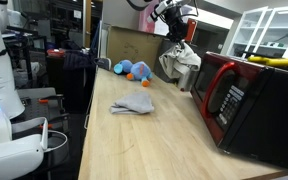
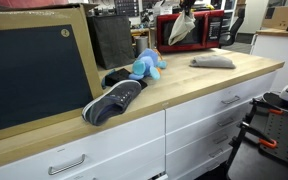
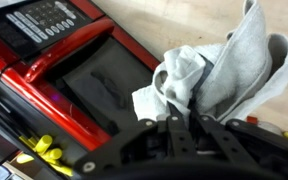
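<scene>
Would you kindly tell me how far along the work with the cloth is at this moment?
Done: the pale cloth is off the wooden counter and hangs free. In hand: the tool is shut on its top, close to the red microwave. Left: the cloth is not yet set down anywhere, and the grey cloth lies flat on the counter, untouched.
</scene>
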Controlling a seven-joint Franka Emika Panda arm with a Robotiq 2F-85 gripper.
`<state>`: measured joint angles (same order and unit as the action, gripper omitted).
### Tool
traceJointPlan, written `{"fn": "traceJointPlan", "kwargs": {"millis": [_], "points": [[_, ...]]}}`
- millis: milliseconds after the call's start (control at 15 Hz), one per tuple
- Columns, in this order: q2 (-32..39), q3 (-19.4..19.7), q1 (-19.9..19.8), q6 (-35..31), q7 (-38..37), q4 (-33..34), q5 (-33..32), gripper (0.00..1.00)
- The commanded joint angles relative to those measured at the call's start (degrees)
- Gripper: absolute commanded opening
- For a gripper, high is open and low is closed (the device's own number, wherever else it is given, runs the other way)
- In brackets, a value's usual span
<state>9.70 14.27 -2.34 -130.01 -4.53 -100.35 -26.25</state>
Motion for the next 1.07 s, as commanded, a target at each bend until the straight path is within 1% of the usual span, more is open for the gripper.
{"fn": "traceJointPlan", "kwargs": {"millis": [0, 200, 400, 533, 733, 1000], "points": [[-13.08, -3.8, -0.71, 4.02, 3.59, -12.83, 2.14, 0.02], [-19.22, -6.77, -0.56, 11.74, 2.48, -17.42, 4.1, 0.02], [-22.21, -9.59, -0.76, 20.0, -0.67, -18.9, 4.17, 0.02], [-23.57, -10.68, -0.71, 23.53, -1.88, -19.94, 5.13, 0.02], [-24.96, -12.05, -0.44, 25.49, -4.79, -22.12, 6.96, 0.02], [-25.05, -13.38, -0.38, 24.87, -8.73, -24.43, 8.78, 0.02]]}}
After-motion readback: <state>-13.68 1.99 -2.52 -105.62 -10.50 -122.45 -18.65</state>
